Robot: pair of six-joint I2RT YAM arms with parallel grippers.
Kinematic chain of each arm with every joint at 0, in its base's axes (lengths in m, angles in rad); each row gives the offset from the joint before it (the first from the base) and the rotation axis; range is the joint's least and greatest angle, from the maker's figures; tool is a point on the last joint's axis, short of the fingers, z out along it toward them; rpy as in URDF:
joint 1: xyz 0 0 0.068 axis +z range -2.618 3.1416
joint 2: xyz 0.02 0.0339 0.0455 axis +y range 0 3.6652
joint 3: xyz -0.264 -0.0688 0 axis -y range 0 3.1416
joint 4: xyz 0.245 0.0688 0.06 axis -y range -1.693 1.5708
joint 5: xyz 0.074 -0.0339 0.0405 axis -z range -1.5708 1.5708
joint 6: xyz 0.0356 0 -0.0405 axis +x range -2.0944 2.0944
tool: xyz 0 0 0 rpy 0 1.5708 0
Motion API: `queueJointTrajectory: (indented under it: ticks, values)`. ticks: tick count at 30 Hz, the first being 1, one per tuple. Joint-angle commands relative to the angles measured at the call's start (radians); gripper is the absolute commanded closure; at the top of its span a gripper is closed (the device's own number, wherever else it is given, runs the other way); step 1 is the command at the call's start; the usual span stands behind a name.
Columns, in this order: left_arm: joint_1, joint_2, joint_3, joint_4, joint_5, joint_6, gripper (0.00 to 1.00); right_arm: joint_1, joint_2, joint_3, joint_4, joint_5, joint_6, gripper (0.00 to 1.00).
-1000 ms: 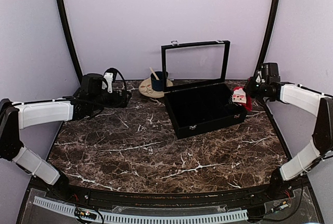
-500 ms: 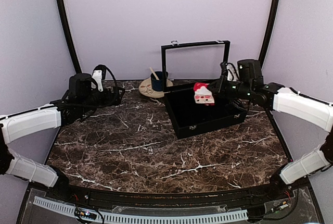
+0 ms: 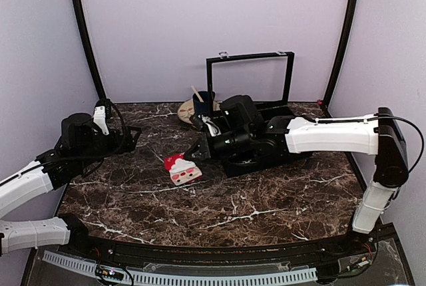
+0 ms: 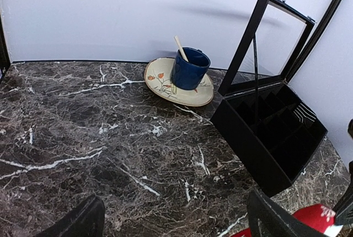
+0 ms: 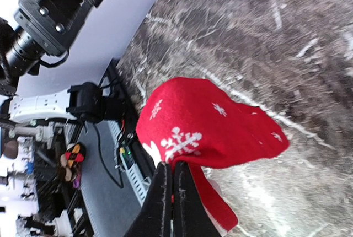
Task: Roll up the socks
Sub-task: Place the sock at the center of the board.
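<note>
The socks [image 3: 183, 169] are a small red and white bundle with snowflake marks, hanging over the marble table left of the black box. My right gripper [image 3: 198, 153] reaches across the box's front and is shut on them. In the right wrist view the shut fingertips [image 5: 172, 172] pinch the red fabric of the socks [image 5: 209, 118] at its edge. My left gripper [image 3: 132, 134] hovers at the table's left side, open and empty, well left of the socks. In the left wrist view its fingers [image 4: 83, 221] stand wide apart, and the socks [image 4: 315, 219] peek in at the lower right.
An open black box [image 3: 263, 141] with a raised glass lid [image 3: 249, 76] stands at the back right of the marble table [image 3: 219, 206]. Behind it on the left a dark blue mug [image 4: 189, 69] with a stick in it sits on a cream plate [image 4: 165, 81].
My right arm has swung from the far right, over the box, to the table left of it, carrying the socks across. My left arm has drawn back toward the left and nearer.
</note>
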Motion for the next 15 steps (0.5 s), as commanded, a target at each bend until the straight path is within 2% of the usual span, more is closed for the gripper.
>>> queueJointTrajectory:
  ticks: [1, 3, 8, 15]
  values:
    - [-0.009, -0.089, -0.017, -0.112, -0.039, -0.036, 0.09, 0.022, 0.061, 0.062, -0.024, -0.171, 0.051, 1.0]
    - [-0.011, -0.111, -0.011, -0.138, -0.038, -0.035, 0.1, 0.024, 0.09, 0.055, -0.011, -0.233, 0.098, 1.0]
    - [-0.017, -0.137, -0.005, -0.166, -0.049, -0.036, 0.11, 0.037, 0.147, 0.0, 0.15, -0.378, 0.263, 1.0]
    - [-0.021, -0.135, -0.003, -0.168, -0.064, -0.031, 0.12, 0.013, 0.351, 0.13, 0.232, -0.464, 0.328, 1.0]
